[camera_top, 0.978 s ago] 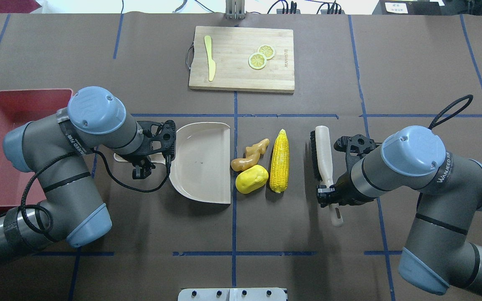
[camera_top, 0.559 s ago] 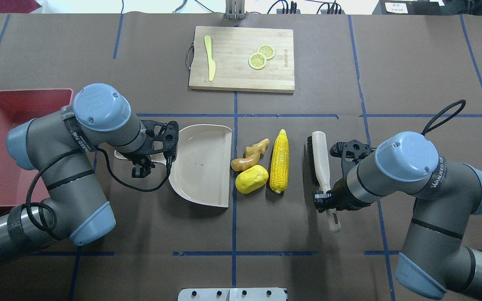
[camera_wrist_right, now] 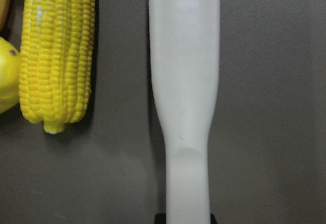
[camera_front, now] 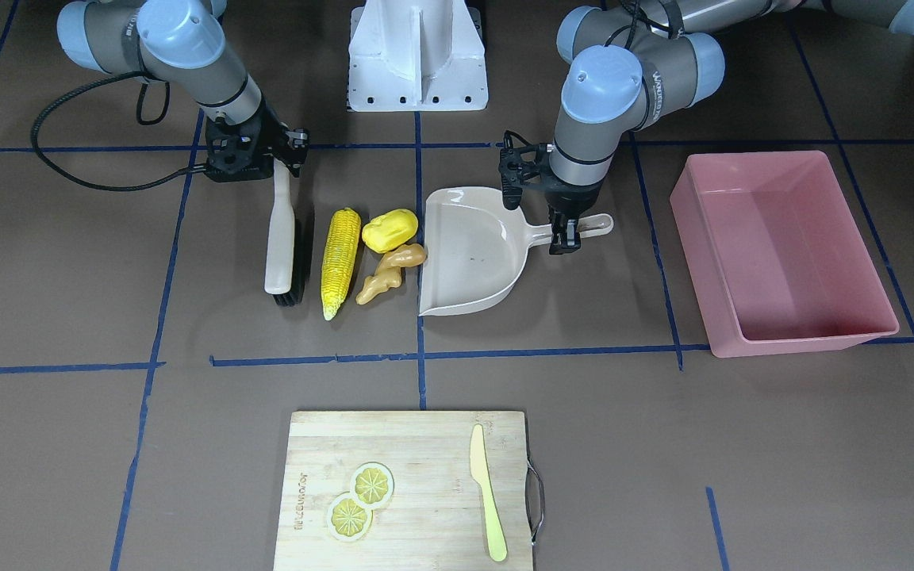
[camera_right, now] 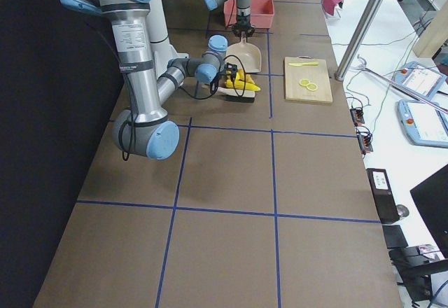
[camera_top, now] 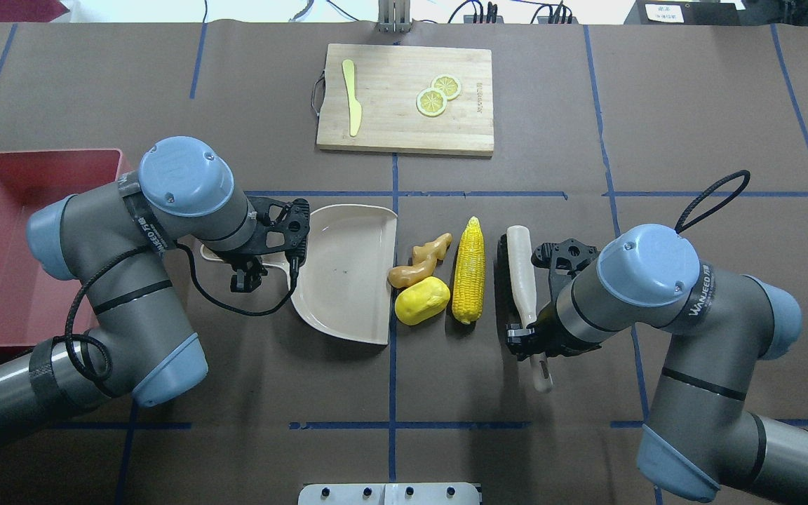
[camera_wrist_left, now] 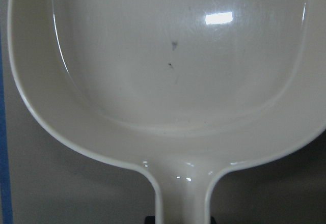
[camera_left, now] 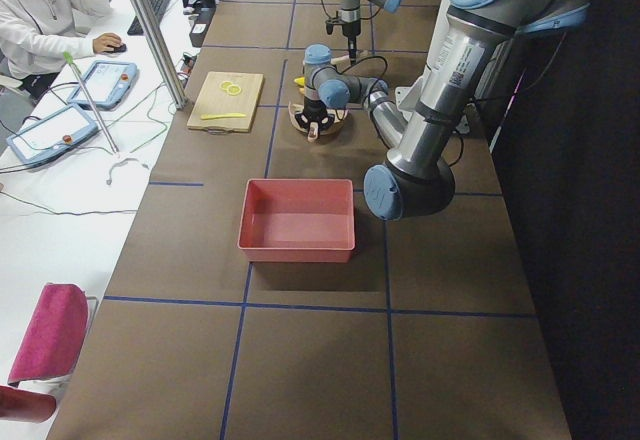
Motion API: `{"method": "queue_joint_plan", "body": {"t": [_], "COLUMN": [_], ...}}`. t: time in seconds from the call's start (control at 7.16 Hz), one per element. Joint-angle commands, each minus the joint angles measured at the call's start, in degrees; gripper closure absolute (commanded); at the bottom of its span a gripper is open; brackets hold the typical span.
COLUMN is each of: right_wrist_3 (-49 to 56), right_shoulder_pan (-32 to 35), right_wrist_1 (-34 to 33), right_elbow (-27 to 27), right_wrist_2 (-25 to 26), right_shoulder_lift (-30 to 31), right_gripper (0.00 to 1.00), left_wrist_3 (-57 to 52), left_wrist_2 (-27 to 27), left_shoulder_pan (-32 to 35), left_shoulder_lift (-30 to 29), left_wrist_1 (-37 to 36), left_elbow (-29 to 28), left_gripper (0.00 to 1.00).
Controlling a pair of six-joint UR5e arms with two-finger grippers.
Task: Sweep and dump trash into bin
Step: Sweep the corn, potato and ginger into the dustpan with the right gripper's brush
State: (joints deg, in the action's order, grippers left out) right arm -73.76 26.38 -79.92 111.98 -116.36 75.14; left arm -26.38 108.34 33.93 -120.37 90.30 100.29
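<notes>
— At the middle of the overhead view, which way does the trash lie from the brush point(camera_top: 520, 270)?
— Frame-left of it. The corn cob point(camera_top: 469, 270) lies just beside the bristles, parallel to the brush, both long axes running up and down the frame. I cannot tell whether they touch. The potato lump point(camera_top: 421, 300) and ginger root point(camera_top: 419, 261) sit between the corn and the dustpan point(camera_top: 344, 270) lip.
— And the grippers?
— The right gripper point(camera_top: 527, 337) is clamped on the brush handle at its lower end. The left gripper point(camera_front: 566, 234) grips the dustpan handle.
— So what next?
— Likely a broadside push frame-left by the right arm, the nearer one. The bin point(camera_top: 4, 231) waits at the far left edge, beyond the pan.
</notes>
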Motion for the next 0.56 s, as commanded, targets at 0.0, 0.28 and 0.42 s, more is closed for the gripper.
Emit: {"method": "queue_joint_plan", "body": {"t": [0.0, 0.28, 0.42], "right_wrist_3": [-0.1, -1.0, -1.1], "right_shoulder_pan": [-0.4, -0.7, -0.8], "right_wrist_1": [-0.9, -0.9, -0.9], "right_elbow": [-1.3, -4.4, -5.0], "right_wrist_2": [0.1, 0.1, 0.1], "right_shoulder_lift": [-2.4, -6.1, -7.2], "right_gripper": [1.0, 1.0, 1.0], "left_wrist_3": [0.6, 3.2, 3.4], "left_wrist_2": [-0.2, -0.2, -0.1], "left_shoulder_pan": [-0.2, -0.7, -1.1], "left_shoulder_lift": [-3.5, -4.4, -4.9], "left_wrist_1": [-3.5, -3.6, -3.6], "left_elbow": [-1.1, -1.9, -2.3], "left_gripper": [0.96, 0.96, 0.96]}}
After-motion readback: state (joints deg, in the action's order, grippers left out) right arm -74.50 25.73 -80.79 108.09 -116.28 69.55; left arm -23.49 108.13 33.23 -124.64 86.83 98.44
